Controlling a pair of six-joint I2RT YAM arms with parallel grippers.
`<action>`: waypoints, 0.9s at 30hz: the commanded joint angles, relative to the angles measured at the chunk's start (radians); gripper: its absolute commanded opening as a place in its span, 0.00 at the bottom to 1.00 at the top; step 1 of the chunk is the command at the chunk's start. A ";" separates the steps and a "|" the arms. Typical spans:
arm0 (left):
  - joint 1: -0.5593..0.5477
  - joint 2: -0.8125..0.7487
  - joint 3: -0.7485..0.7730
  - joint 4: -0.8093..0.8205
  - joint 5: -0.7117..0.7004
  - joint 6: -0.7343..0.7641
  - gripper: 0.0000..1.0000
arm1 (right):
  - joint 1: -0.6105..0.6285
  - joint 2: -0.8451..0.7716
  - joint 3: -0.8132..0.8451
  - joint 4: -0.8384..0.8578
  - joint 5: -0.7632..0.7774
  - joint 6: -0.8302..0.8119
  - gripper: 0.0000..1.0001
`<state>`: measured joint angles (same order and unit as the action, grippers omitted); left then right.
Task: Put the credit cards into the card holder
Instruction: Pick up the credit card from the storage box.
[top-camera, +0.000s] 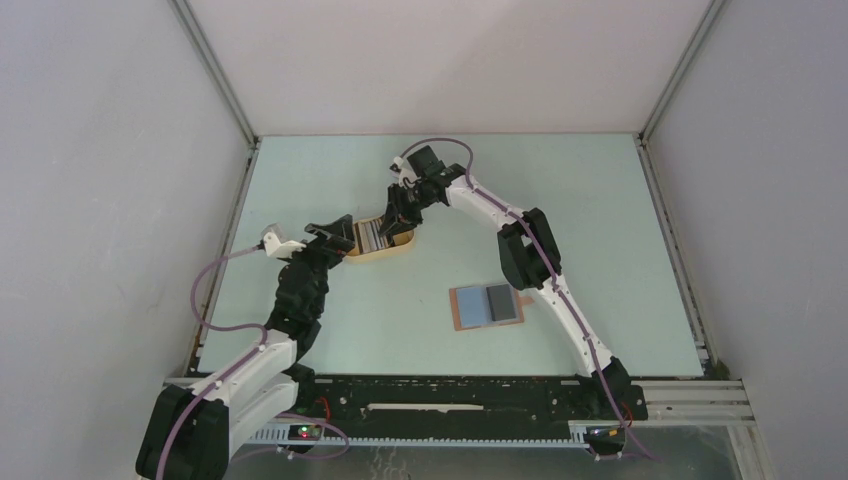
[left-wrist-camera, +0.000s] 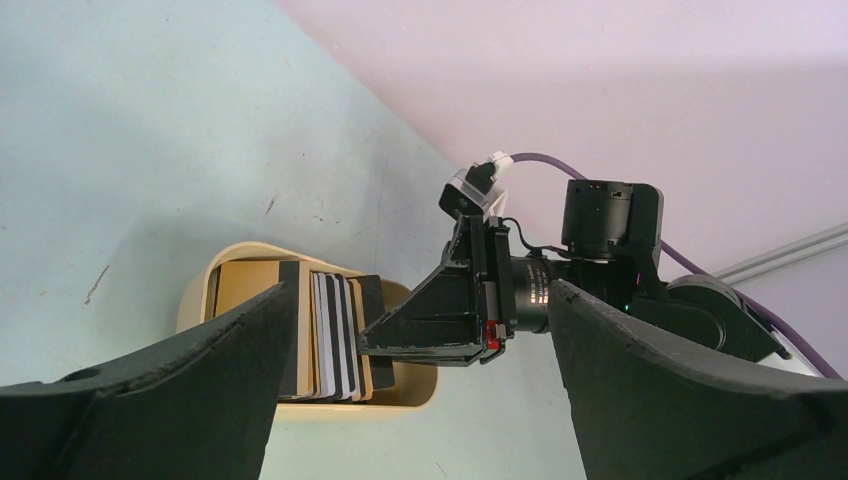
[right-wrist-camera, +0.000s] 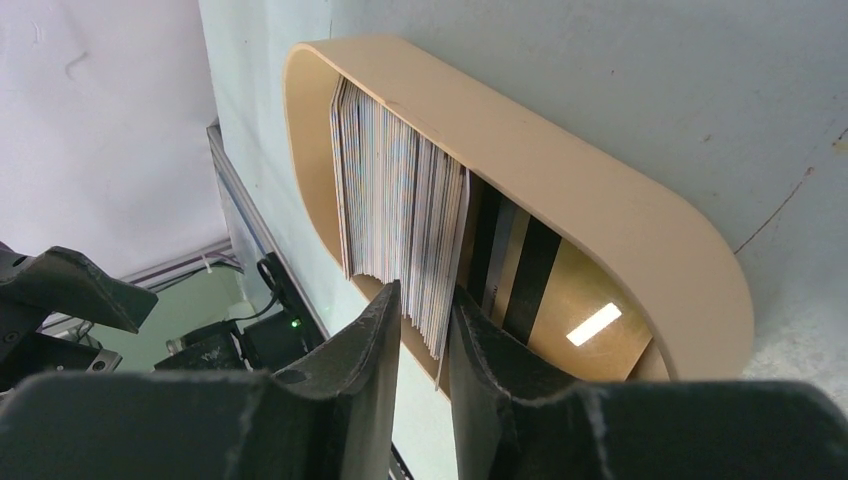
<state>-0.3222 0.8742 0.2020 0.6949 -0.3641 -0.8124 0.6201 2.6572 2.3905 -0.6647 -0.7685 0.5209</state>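
Note:
The credit cards (right-wrist-camera: 400, 190) stand on edge as a stack in a yellow oval tray (right-wrist-camera: 600, 190). My right gripper (right-wrist-camera: 427, 295) reaches into the tray from above, its fingers nearly closed around a few cards at the end of the stack. In the top view the right gripper (top-camera: 398, 220) is over the tray (top-camera: 392, 250). My left gripper (top-camera: 338, 238) is open and empty beside the tray's left end. The left wrist view shows the cards (left-wrist-camera: 325, 340) and the right gripper (left-wrist-camera: 440, 320) between its own wide-open fingers. The card holder (top-camera: 487, 305) lies open and flat, with a dark card (top-camera: 498, 302) on its blue-grey inside.
The tray (left-wrist-camera: 240, 255) sits left of the table's middle. The card holder lies to the right and nearer the arm bases. White walls and metal frame rails close in the table on the left, right and back.

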 joint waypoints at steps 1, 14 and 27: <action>0.008 -0.013 -0.032 0.043 -0.024 -0.002 1.00 | -0.008 -0.094 0.002 0.013 -0.020 -0.015 0.31; 0.008 -0.014 -0.032 0.043 -0.023 -0.002 1.00 | -0.016 -0.099 -0.014 0.009 -0.008 -0.017 0.27; 0.008 -0.011 -0.029 0.043 -0.023 -0.002 1.00 | -0.019 -0.116 -0.008 -0.031 0.073 -0.070 0.06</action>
<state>-0.3222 0.8742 0.2020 0.6949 -0.3641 -0.8124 0.6044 2.6419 2.3699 -0.6807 -0.7410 0.5076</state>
